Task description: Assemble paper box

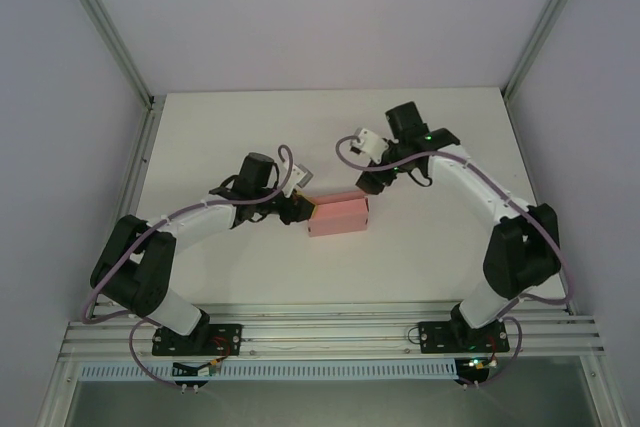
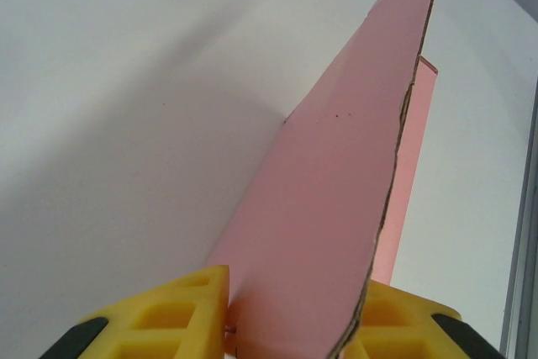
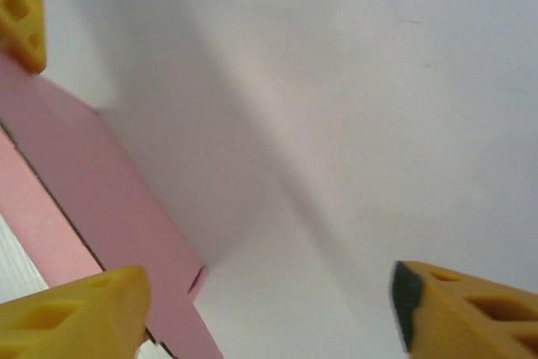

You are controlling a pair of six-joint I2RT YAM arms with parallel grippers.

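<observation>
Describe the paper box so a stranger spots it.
On the white table, at its middle, lies the paper box, its left end in the left gripper. It is the only pink thing: a small oblong of thin card.

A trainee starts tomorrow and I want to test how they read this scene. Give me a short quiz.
1. True or false: the left gripper is clamped on the pink box.
2. The right gripper is: A open, B shut on the box, C shut on nothing?
3. Fill in: seen from above, the left gripper holds the box's ____ end.
Key: 1 true; 2 A; 3 left.
</observation>
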